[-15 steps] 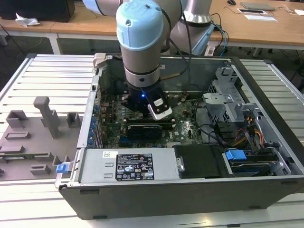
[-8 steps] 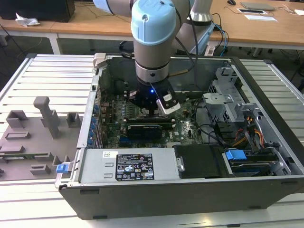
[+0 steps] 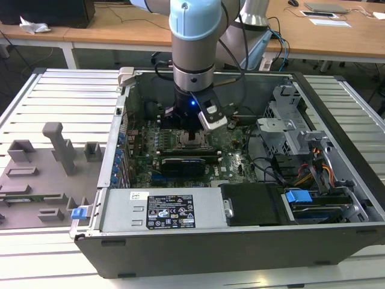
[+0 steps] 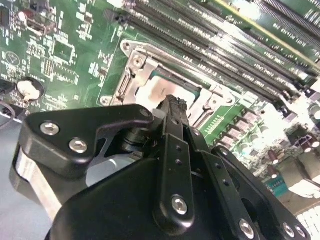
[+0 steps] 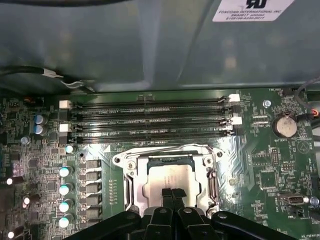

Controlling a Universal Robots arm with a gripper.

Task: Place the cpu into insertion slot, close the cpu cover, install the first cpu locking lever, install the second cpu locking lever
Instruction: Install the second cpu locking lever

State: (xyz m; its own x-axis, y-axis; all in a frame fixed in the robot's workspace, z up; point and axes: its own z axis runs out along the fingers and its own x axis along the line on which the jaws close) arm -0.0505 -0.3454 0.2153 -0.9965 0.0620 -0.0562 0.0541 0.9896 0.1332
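Item: cpu (image 5: pixel 170 180), seated in insertion slot (image 5: pixel 131 186), directly beneath the fingers (image 5: pixel 171 196), which are pressed together, tips on its metal top. Likely light, rigid, slippery, fragile underneath; grip by opposite edges.

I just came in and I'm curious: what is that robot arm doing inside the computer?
The black gripper, fingers together, is pressing down over the pale silvery square cpu, which sits in the metal-rimmed insertion slot on the green motherboard. The thin silvery cpu cover frames the chip.
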